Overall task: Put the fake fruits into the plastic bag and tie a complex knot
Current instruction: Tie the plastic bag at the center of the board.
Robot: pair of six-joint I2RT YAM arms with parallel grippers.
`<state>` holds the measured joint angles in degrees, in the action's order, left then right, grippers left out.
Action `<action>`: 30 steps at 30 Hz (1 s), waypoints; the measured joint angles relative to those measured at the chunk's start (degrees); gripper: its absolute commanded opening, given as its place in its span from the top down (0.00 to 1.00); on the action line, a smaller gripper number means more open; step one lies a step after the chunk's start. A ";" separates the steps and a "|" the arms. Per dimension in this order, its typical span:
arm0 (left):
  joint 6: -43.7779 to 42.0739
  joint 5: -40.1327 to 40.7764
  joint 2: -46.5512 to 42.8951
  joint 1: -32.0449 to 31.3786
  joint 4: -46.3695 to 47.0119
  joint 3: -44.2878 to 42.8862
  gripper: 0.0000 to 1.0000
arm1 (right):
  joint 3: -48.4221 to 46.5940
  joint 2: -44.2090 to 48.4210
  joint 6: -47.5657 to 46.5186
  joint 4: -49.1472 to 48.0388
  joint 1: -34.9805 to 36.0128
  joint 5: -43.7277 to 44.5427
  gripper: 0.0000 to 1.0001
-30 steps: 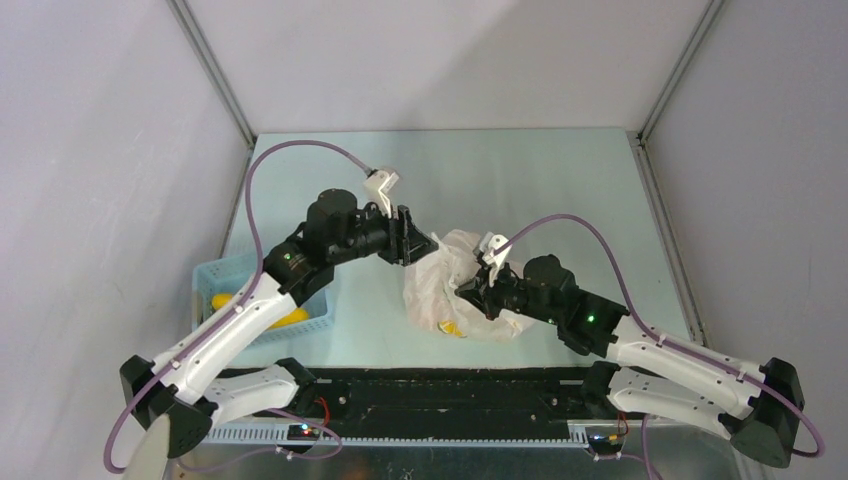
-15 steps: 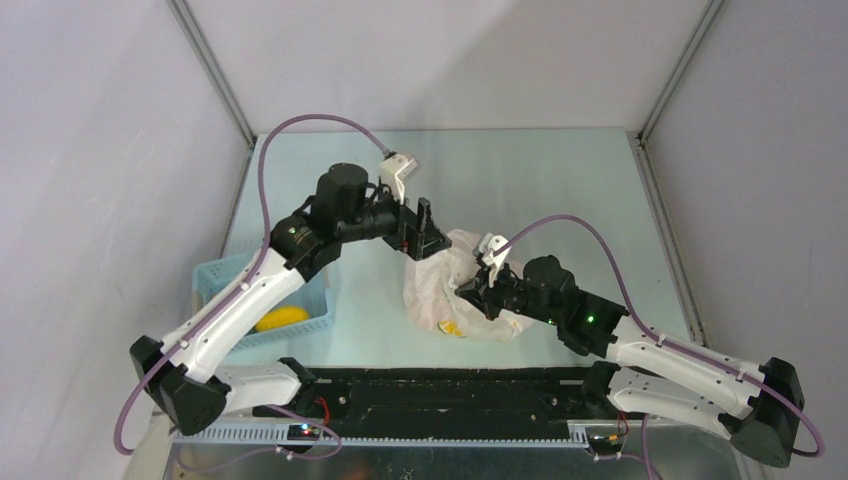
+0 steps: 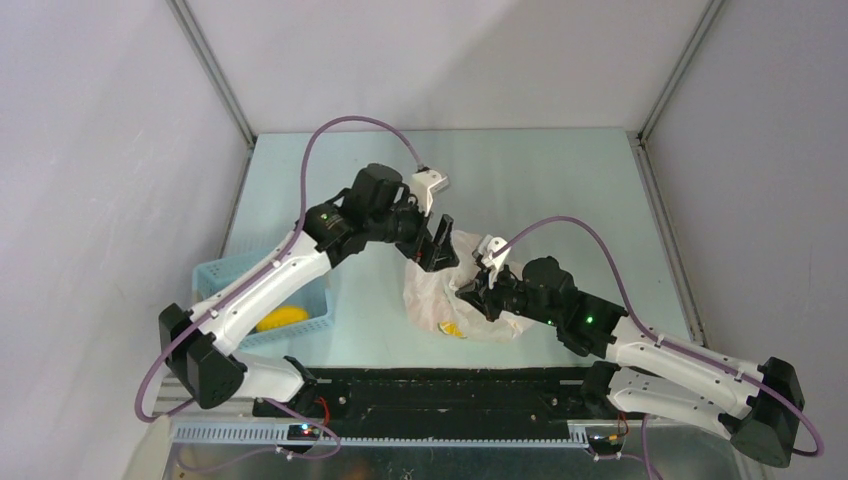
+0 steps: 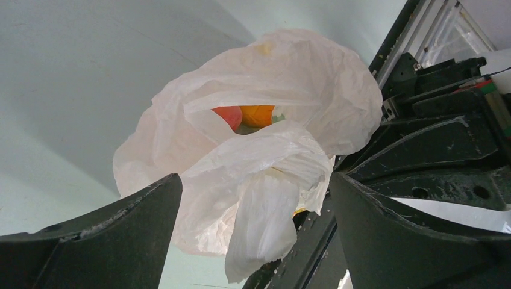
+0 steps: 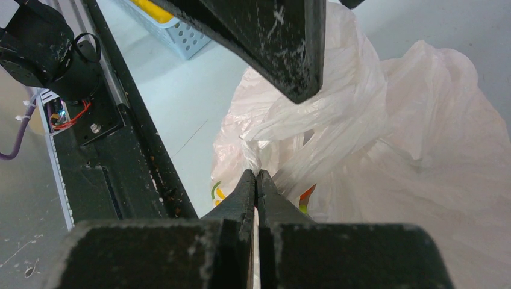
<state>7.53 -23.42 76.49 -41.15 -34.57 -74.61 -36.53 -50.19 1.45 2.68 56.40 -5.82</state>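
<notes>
Left claw: released, my jaws spread as wide as they go, gripping nothing.
Left claw's place: I hang over the far top of the bag, pointing down and toward the right; in my wrist view the bag's bunched top sits between my two fingers. I cannot tell whether plastic brushes either finger.
Right claw: clenched, fingers pressed flat together on a thin twisted tail of the bag.
Right claw's place: at the middle of the bag, high above the table, reaching in from the right.
Bag: crumpled white plastic, sitting on the table near its middle, between my two arms; its mouth is a small gap in the folds.
Tail: in my left wrist view a strip of plastic hangs down from the bunched top.
Fruits in the bag: a red fruit and an orange fruit show side by side through the gap.
Prints: yellow-green and orange marks show low on the bag's near side.
Yellow fruit: outside the bag, lying in the basket.
Basket: light blue, at the table's left near corner, well apart from the bag, under my left arm.
</notes>
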 measured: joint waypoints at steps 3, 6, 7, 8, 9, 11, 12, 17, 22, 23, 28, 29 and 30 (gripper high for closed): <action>-0.48 -0.39 1.09 -0.26 -0.59 0.00 0.01 | 0.00 0.00 -0.02 0.00 0.02 0.00 1.00; -0.76 -0.81 1.90 -0.52 -0.96 0.00 0.12 | 0.00 0.00 -0.02 0.00 0.02 0.00 1.00; -0.98 -0.85 2.12 -0.59 -1.14 0.00 0.23 | 0.02 0.00 -0.02 0.00 0.02 0.00 1.00; -1.14 -0.94 2.29 -0.66 -1.29 0.00 0.27 | 0.02 0.00 -0.04 0.00 0.02 0.00 1.00; -1.20 -1.01 2.45 -0.72 -1.44 0.00 0.34 | 0.02 0.00 -0.04 0.00 0.02 0.00 1.00; -1.66 -1.22 2.69 -0.81 -1.62 0.00 0.45 | 0.02 0.00 -0.07 0.00 0.00 0.02 1.00; -1.66 -1.33 2.75 -0.83 -1.60 0.00 0.49 | 0.04 0.00 -0.09 0.02 0.02 0.02 1.00; -1.51 -2.71 2.99 -0.96 -1.51 0.00 0.83 | 0.04 0.22 -0.24 0.07 0.00 0.57 1.00; -0.92 -3.78 2.67 -1.01 0.76 1.03 1.00 | 0.11 2.95 -1.77 1.05 0.00 2.71 1.00; -0.44 -3.89 2.29 -1.03 1.90 1.97 1.00 | 0.11 3.76 -2.27 1.55 -0.02 3.48 1.00; 2.73 -3.87 -1.44 -1.22 8.81 8.63 1.00 | 0.11 6.73 -4.20 4.79 -1.07 6.78 1.00; 3.65 -3.69 -2.60 -1.22 10.82 10.32 1.00 | 0.11 7.08 -4.37 5.44 -1.49 7.26 0.97; 4.74 -3.28 -4.02 -1.25 12.96 12.09 1.00 | 0.11 7.54 -4.52 6.25 -1.99 7.85 0.90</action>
<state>12.27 -26.70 72.47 -42.39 -21.61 -62.52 -36.42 -42.65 -3.07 8.93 54.41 2.02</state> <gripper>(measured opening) 0.013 0.010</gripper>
